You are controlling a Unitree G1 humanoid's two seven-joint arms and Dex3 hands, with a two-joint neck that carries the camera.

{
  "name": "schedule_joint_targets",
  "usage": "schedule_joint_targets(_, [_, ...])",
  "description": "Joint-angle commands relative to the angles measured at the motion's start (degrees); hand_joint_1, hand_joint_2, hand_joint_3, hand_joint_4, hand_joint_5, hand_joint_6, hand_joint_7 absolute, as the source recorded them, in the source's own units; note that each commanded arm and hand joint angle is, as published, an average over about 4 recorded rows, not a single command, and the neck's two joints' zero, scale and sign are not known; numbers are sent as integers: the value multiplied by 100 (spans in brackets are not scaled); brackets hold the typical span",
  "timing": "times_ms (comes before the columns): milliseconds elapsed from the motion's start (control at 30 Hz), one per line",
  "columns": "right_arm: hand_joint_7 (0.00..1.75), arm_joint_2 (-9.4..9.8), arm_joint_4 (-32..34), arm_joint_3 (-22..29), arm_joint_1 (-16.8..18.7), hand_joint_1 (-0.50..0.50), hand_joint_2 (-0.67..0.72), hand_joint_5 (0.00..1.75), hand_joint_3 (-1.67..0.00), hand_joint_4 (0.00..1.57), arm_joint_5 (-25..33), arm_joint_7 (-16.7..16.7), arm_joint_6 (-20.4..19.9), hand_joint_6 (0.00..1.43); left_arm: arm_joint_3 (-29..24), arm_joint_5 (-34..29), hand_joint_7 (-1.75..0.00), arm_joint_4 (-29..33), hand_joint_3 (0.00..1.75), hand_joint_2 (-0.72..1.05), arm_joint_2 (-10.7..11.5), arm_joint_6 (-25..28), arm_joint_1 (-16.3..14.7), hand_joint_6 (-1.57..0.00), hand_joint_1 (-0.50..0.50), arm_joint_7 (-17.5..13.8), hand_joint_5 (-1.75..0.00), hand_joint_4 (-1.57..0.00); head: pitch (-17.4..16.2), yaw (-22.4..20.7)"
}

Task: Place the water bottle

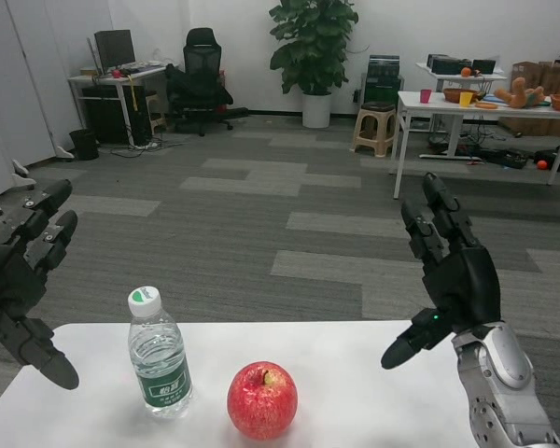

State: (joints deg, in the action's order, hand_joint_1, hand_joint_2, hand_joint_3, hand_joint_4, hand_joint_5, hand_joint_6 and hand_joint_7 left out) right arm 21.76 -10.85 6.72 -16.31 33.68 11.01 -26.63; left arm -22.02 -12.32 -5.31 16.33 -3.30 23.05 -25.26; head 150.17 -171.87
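A clear water bottle with a white cap and a green label stands upright on the white table, left of centre. My left hand hovers to the bottle's left, open, fingers spread, apart from it. My right hand is raised over the table's right side, open with fingers extended, holding nothing.
A red apple sits on the table just right of the bottle. Beyond the table lies grey carpet, with a desk and office chair far left, a potted plant at the back and another white table far right.
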Motion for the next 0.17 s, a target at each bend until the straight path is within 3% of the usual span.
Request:
schedule_joint_targets(33, [0, -23, 121, 48, 69, -46, 34, 0, 0, 0, 25, -20, -79, 0, 9, -42, -21, -22, 9, -46, 58, 27, -37, 0, -50, 38, 0, 0, -1, -9])
schedule_joint_targets(167, [0, -23, 136, 48, 84, -46, 34, 0, 0, 0, 25, -20, -79, 0, 13, -51, -21, -14, 9, -46, 54, 23, -64, 0, -50, 38, 0, 0, 15, -20])
